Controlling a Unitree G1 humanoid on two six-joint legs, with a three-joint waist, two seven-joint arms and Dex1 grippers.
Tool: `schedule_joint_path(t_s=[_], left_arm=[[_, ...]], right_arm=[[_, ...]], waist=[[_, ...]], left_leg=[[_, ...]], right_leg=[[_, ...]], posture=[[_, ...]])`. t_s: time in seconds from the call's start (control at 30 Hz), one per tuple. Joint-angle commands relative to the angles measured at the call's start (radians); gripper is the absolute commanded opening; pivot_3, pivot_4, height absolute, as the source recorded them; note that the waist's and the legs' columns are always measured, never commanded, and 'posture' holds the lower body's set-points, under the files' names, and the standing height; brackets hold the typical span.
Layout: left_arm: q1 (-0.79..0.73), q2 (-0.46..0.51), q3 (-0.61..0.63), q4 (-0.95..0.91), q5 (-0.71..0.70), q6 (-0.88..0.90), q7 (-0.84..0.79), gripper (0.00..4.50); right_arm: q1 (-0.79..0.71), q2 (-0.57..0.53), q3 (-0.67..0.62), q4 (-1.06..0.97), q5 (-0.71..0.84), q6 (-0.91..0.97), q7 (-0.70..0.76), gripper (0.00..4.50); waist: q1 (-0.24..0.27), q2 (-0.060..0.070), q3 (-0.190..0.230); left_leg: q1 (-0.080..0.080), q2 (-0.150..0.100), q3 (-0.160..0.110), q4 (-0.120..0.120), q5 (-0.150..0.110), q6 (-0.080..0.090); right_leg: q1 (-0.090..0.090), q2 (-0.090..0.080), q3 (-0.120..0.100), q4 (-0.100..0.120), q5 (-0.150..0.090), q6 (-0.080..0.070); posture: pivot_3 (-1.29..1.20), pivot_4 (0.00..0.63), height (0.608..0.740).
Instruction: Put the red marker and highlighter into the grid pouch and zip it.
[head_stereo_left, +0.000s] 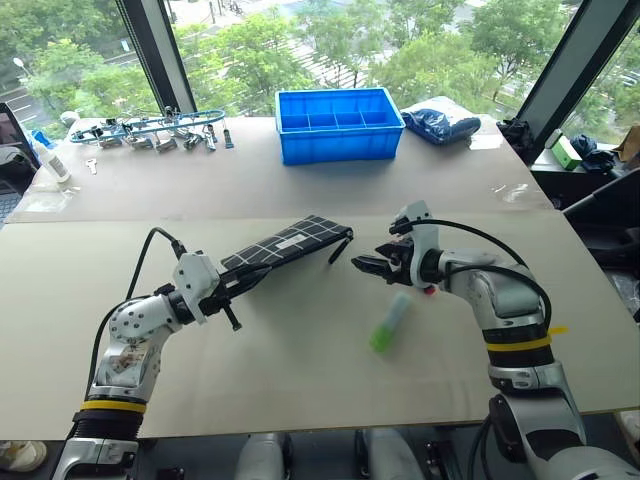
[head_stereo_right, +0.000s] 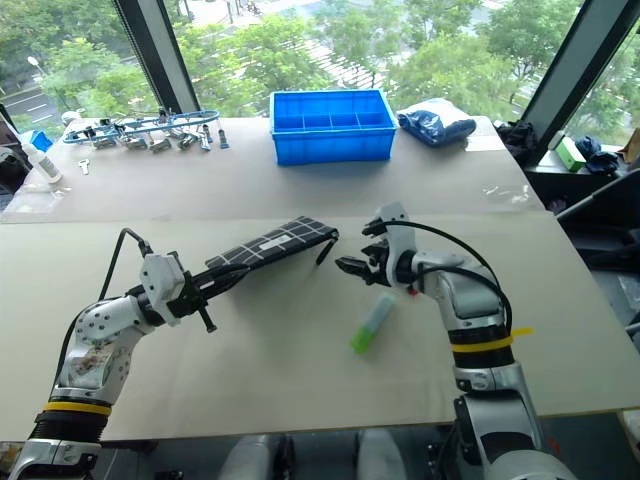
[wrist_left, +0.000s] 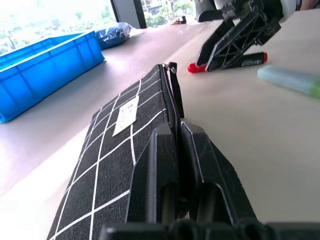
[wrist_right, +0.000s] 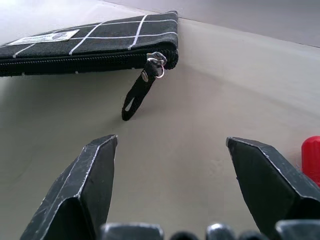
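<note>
Bright daylight pours through the windows (head_stereo_left: 300, 40) behind the desk (head_stereo_left: 300, 330); shadows stay soft, wrist views blur up close

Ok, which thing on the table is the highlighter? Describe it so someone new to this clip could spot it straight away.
Start at the blue bin at the table's far side and come toward the robot, past the grid pouch, to the open right gripper. The highlighter lies flat just nearer than that gripper. It is stubby and pale green with a bright green cap, unlike the slim, red-tipped red marker beside the gripper.

Beige tables (head_stereo_left: 300, 350) before tall windows (head_stereo_left: 330, 40), trees outside.
</note>
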Motion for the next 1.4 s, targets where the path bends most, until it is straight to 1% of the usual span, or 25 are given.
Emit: schedule_joint_path(t_s=[0.03,0.33,0.67,0.7,0.77,0.97,1.0,1.03,1.07,1.1,1.23,1.3,1.4], left_arm=[[-0.003,0.004,0.013,-0.044,-0.015,0.02,-0.002,0.0],[0.005,0.007,0.023,-0.039,-0.009,0.033,-0.01,0.0],[0.009,-0.003,0.021,-0.049,-0.013,0.041,-0.003,0.0],[0.007,-0.004,0.021,-0.048,-0.013,0.041,-0.002,0.0],[0.006,-0.006,0.019,-0.048,-0.013,0.041,0.0,0.0],[0.007,-0.01,0.016,-0.047,-0.007,0.037,0.002,0.0],[0.009,-0.01,0.016,-0.048,-0.008,0.038,0.003,0.0],[0.011,-0.011,0.017,-0.051,-0.008,0.038,0.004,0.0],[0.011,-0.011,0.017,-0.05,-0.008,0.038,0.004,0.0],[0.011,-0.012,0.017,-0.05,-0.008,0.037,0.005,0.0],[0.007,-0.015,0.018,-0.045,-0.007,0.036,0.007,0.0],[0.006,-0.015,0.017,-0.045,-0.006,0.036,0.007,0.0],[0.006,-0.017,0.017,-0.046,-0.007,0.036,0.007,0.0]], right_arm=[[-0.013,0.01,-0.006,0.0,0.016,-0.009,-0.019,3.86],[-0.032,0.013,-0.004,0.037,0.012,-0.04,-0.029,3.86],[-0.07,0.055,0.011,0.106,-0.006,-0.092,-0.065,3.86],[-0.079,0.059,0.009,0.123,-0.007,-0.103,-0.07,3.62],[-0.087,0.063,0.006,0.14,-0.008,-0.118,-0.075,3.29],[-0.089,0.061,0.014,0.131,0.002,-0.141,-0.059,1.21],[-0.086,0.059,0.016,0.123,0.006,-0.14,-0.053,0.74],[-0.084,0.056,0.018,0.115,0.008,-0.139,-0.048,0.66],[-0.082,0.053,0.02,0.108,0.01,-0.14,-0.041,0.18],[-0.08,0.052,0.021,0.104,0.011,-0.139,-0.037,0.04],[-0.089,0.057,0.03,0.112,0.008,-0.13,-0.031,0.04],[-0.091,0.05,0.054,0.103,0.005,-0.115,-0.015,0.04],[-0.074,0.043,0.097,0.034,0.034,-0.106,0.05,0.04]], waist=[[0.0,0.0,0.0],[0.0,0.0,0.0],[-0.001,0.0,0.0],[-0.001,0.0,0.0],[-0.001,0.0,0.0],[0.0,0.0,0.0],[-0.001,0.0,0.0],[-0.001,0.0,0.0],[-0.001,0.0,0.0],[-0.001,0.0,0.0],[-0.001,0.0,0.0],[-0.001,0.0,0.0],[-0.001,0.0,0.0]], left_leg=[[0.0,0.0,0.0,0.0,0.0,0.0],[0.0,0.0,0.0,0.0,0.0,0.0],[0.0,0.0,0.0,0.0,0.0,0.0],[0.0,0.0,0.0,0.0,0.0,0.0],[0.0,0.0,0.0,0.0,0.0,0.0],[0.0,0.0,0.0,0.0,0.0,-0.001],[0.0,0.0,0.0,0.0,0.0,-0.001],[0.0,0.0,0.0,0.0,0.0,-0.001],[0.0,0.0,0.0,0.0,0.0,-0.001],[0.0,0.0,0.0,0.0,0.0,-0.001],[0.0,0.0,0.0,0.0,0.0,0.0],[0.0,0.0,0.0,0.0,0.0,-0.001],[0.0,0.0,0.0,0.0,0.0,-0.001]], right_leg=[[0.0,0.0,0.0,0.0,0.0,0.0],[0.0,0.0,0.0,0.0,0.0,0.0],[0.0,0.0,0.0,0.0,0.0,0.0],[0.0,0.0,0.0,0.0,0.0,0.0],[0.0,0.0,0.0,0.0,0.0,0.0],[0.0,0.0,0.0,0.0,0.0,0.0],[0.0,0.0,0.0,0.0,0.0,0.0],[0.0,0.0,0.0,0.0,0.0,0.0],[0.0,0.0,0.0,0.0,0.0,0.0],[0.0,0.0,0.0,0.0,0.0,0.0],[0.0,0.0,0.0,0.0,0.0,0.0],[0.0,0.0,0.0,0.0,0.0,0.0],[0.0,0.0,0.0,0.0,0.0,0.0]], posture=[[0.0,0.15,0.74],[0.0,0.15,0.74],[0.0,0.15,0.74],[0.0,0.15,0.74],[0.0,0.15,0.74],[0.0,0.15,0.74],[0.0,0.15,0.74],[0.0,0.15,0.74],[0.0,0.15,0.74],[0.0,0.15,0.74],[0.0,0.15,0.74],[0.0,0.15,0.74],[0.0,0.15,0.74]])
